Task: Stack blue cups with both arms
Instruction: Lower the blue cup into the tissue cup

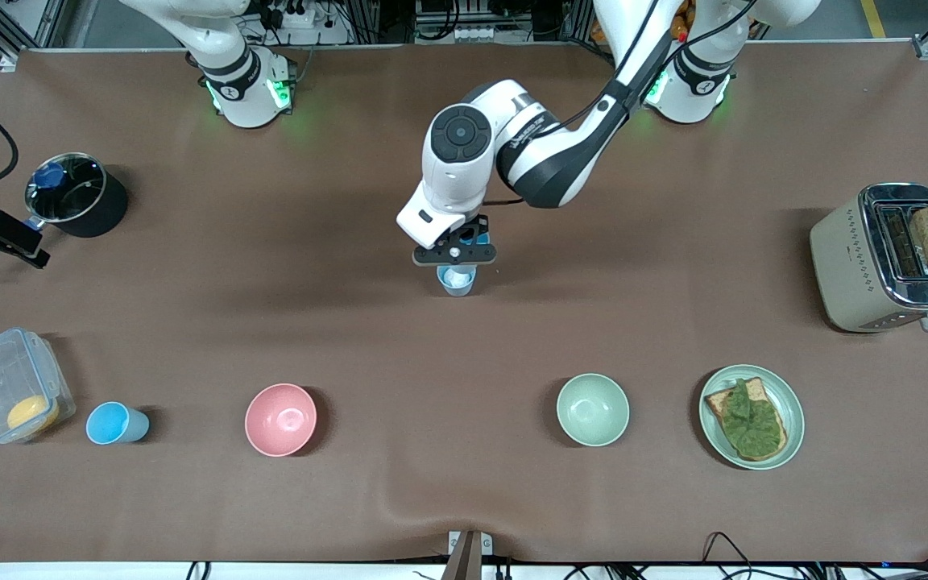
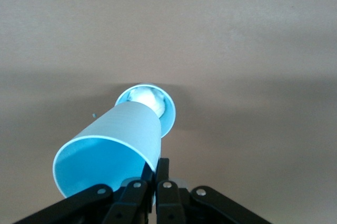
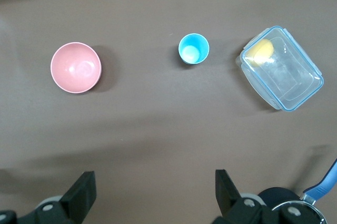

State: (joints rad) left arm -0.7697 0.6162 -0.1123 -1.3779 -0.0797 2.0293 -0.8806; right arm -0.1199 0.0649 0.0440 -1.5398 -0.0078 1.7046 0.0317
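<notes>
Left wrist view showed the left gripper (image 2: 150, 190) pinching one blue cup (image 2: 113, 150) by its rim, tilted over a second cup (image 2: 152, 103) standing mid-tabletop (image 2: 263, 34). The right gripper (image 3: 152, 200) hung with fingers (image 3: 79, 195) spread, empty. A clear box (image 1: 9, 387) held something yellow (image 1: 31, 413); a third cup (image 1: 113, 423) stood beside it.

Two white arms (image 1: 504, 137) with dark grey joints are rising from round bases (image 1: 250, 93) that are glowing green. A black cable is running along the left arm. Silver screws are showing on the black left gripper (image 2: 152, 195).
</notes>
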